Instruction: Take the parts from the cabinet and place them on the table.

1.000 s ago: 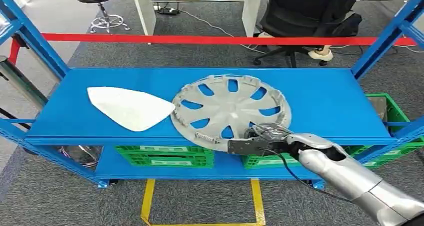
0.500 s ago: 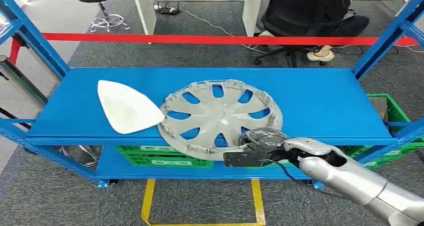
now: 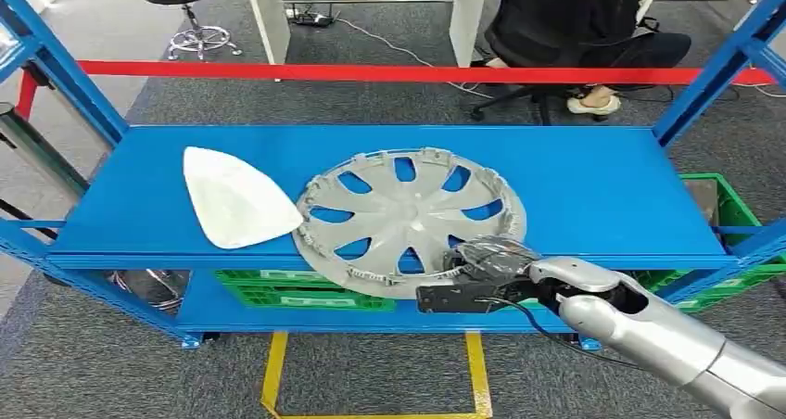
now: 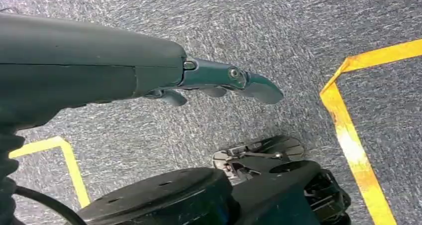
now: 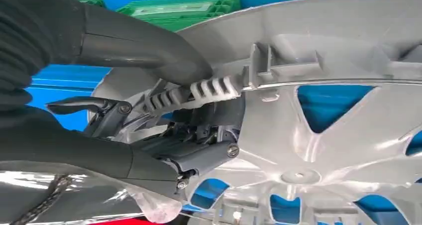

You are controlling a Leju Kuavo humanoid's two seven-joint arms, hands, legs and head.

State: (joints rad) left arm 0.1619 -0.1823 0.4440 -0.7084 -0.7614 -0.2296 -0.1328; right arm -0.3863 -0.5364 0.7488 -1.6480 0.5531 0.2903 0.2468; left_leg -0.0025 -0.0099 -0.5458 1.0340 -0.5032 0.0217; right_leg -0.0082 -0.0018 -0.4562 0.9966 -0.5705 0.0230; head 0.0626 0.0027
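Hubcap [image 3: 411, 217] lying on blue shelf [image 3: 602, 187], near rim overhanging front edge, giving fingers room underneath. Right hand [image 3: 477, 275] clamping that rim. Left hand [image 4: 219, 83] hanging over floor, fingers apart, holding nothing.

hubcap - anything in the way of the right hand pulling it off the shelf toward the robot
Nothing visible does. The right hand already grips the hubcap at its near rim, which overhangs the shelf front edge. The white part lies just beside its far-left rim, not in the pull path.
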